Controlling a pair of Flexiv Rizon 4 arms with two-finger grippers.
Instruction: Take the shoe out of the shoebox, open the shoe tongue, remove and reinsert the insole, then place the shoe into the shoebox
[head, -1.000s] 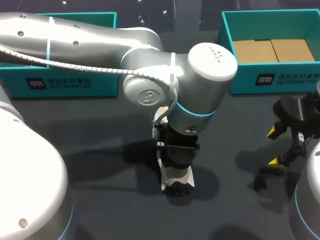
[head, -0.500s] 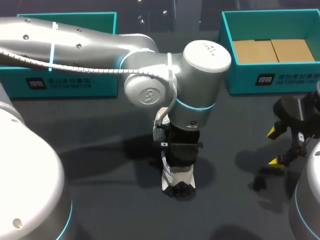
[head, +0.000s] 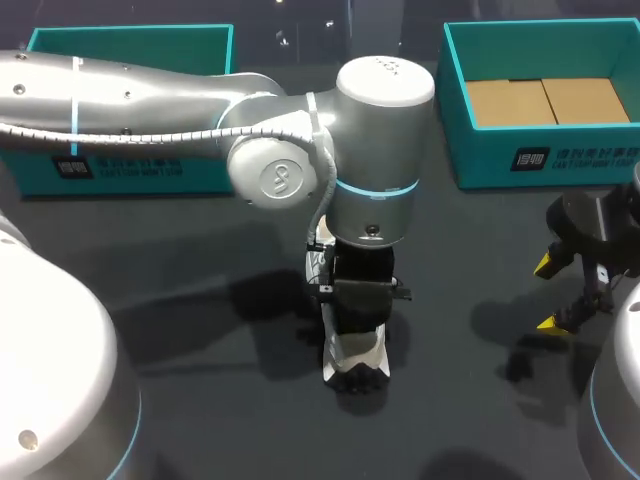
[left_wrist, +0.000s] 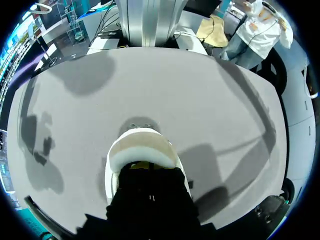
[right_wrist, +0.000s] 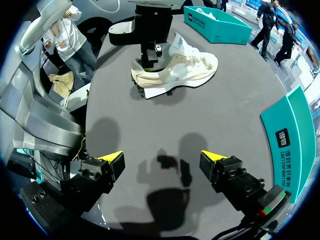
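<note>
A cream and white shoe (head: 357, 362) with a black sole rests on the dark table near the middle, heel toward the front edge. My left gripper (head: 358, 325) comes down over it at a slight tilt, shut, its tips sunk into the shoe's opening (left_wrist: 142, 147) behind the heel collar. What the tips touch is hidden. From the right wrist view the shoe (right_wrist: 185, 67) lies ahead, with the left gripper (right_wrist: 149, 59) at its heel. My right gripper (head: 548, 294) hangs open over bare table at the right, far from the shoe. The teal shoebox (head: 560, 155) stands at the back right with brown cardboard inside.
A second teal box (head: 130, 165) stands at the back left, partly behind my left arm. The dark tabletop (head: 200, 330) lies bare to both sides of the shoe. My right gripper (right_wrist: 162, 160) has only its own shadow under it.
My left arm's wrist has swung left and back and stands more upright over the shoe. The shoe has stayed in place. The right arm has not moved.
</note>
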